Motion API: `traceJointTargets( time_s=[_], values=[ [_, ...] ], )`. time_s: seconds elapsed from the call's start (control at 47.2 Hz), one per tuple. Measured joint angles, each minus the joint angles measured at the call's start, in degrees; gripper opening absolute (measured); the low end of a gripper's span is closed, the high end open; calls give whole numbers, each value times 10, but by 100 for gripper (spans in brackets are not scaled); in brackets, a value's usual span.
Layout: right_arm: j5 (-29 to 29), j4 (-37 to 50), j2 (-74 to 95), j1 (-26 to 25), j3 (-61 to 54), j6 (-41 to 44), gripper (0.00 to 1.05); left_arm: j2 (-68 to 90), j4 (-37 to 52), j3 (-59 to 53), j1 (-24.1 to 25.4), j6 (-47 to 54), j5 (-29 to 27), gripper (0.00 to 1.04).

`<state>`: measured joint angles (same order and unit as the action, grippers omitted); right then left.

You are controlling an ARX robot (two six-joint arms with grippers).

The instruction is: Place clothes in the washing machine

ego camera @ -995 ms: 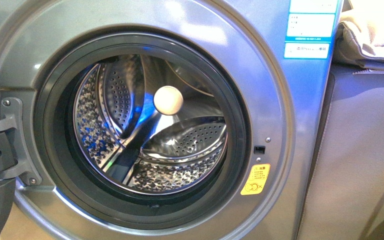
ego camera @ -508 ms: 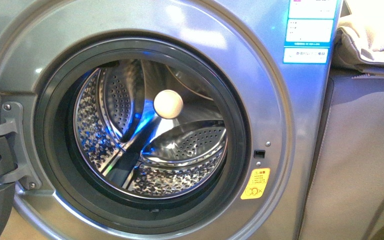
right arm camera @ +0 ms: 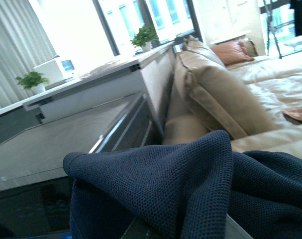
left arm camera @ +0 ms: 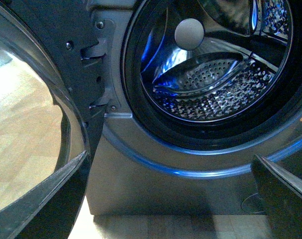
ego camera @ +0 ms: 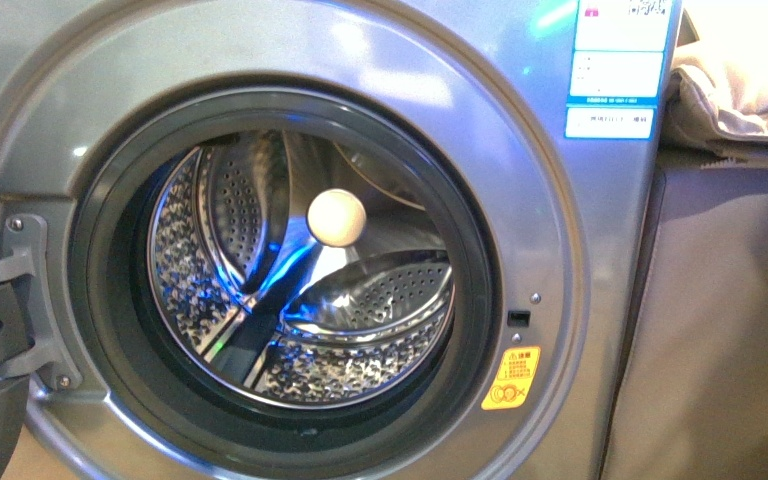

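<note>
washer (ego camera: 560,250): silver-grey front-loader, fills the front view, porthole open
door (left arm camera: 26,124): swung out on the left hinge, glass toward the left wrist camera
gasket (ego camera: 110,300): dark ring around the opening
drum (ego camera: 220,260): perforated steel, blue glints, only bare metal showing
ball (ego camera: 336,217): cream, round, at the far middle of the drum
sticker (ego camera: 511,379): yellow, right of the opening, low
label (ego camera: 615,75): blue-white, top right of the washer front
beige cloth (ego camera: 740,90): folded, on top of the panel (ego camera: 720,330) right of the washer
left hand (left arm camera: 169,164): low, near the porthole, fingers (left arm camera: 56,199) spread wide, nothing between them
clothes (right arm camera: 190,184): navy knit, seen only in the right wrist view, bunched close to the camera, outside the washer, sofa (right arm camera: 225,99) behind
right hand: covered by the clothes, cannot tell if spread or pinching
</note>
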<state>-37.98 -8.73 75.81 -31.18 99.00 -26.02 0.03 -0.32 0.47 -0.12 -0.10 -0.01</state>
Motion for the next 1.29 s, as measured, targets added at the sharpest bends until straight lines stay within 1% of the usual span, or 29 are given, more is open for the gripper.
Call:
traceJointTargets(
  time_s=[0.021, 0.106, 0.19, 0.233, 0.339, 0.381, 0.402, 0.444, 0.487, 0.529, 0.614, 0.677, 0.762, 0.825, 0.868, 0.889, 0.931, 0.974, 0.995, 1.101, 1.185, 1.291],
  values=[
    [3, -7, -1, 10, 9, 5, 4, 0, 0, 0, 0, 0, 0, 98],
    [30, -51, -3, 80, 55, 38, 4, 0, 0, 0, 0, 0, 0, 98],
    [74, -98, -3, 167, 93, 80, 4, 0, 0, 0, 0, 0, 0, 98],
    [90, -111, -2, 200, 104, 92, 4, 0, 0, 0, 0, 0, 0, 98],
    [143, -144, 2, 322, 136, 145, 4, 0, 0, 0, 0, 0, 0, 98],
    [163, -148, 6, 367, 142, 168, 4, 0, 0, 0, 0, 0, 0, 98],
    [172, -146, 9, 381, 142, 175, 4, 0, 0, 0, 0, 0, 0, 98],
    [207, -98, 24, 430, 125, 194, 4, 0, 0, 0, 0, 0, 0, 98],
    [218, -69, 32, 467, 111, 207, 4, 0, 0, 0, 0, 0, 0, 98],
    [224, -67, 43, 493, 90, 219, 4, 0, 0, 0, 0, 0, 0, 98],
    [227, -71, 56, 520, 72, 232, 4, 0, 0, 0, 0, 0, 0, 98],
    [227, -72, 59, 533, 65, 239, 4, 0, 0, 0, 0, 0, 0, 98],
    [226, -73, 58, 538, 64, 243, 4, 0, 0, 0, 0, 0, 0, 98],
    [192, -85, 50, 523, 68, 242, 4, 0, 0, 0, 0, 0, 0, 98],
    [146, -99, 43, 495, 74, 238, 4, 0, 0, 0, 0, 0, 0, 98],
    [133, -102, 41, 485, 76, 235, 4, 0, 0, 0, 0, 0, 0, 98],
    [82, -115, 36, 443, 90, 228, 4, 0, 0, 0, 0, 0, 0, 98],
    [56, -116, 30, 412, 97, 225, 4, 0, 0, 0, 0, 0, 0, 98],
    [48, -116, 27, 395, 100, 222, 4, 0, 0, 0, 0, 0, 0, 98],
    [27, -109, 10, 342, 102, 214, 4, 0, 0, 0, 0, 0, 0, 98],
    [4, -97, 0, 321, 101, 211, 4, 0, 0, 0, 0, 0, 0, 98],
    [-10, -95, -6, 318, 101, 211, 4, 0, 0, 0, 0, 0, 0, 98]
  ],
)
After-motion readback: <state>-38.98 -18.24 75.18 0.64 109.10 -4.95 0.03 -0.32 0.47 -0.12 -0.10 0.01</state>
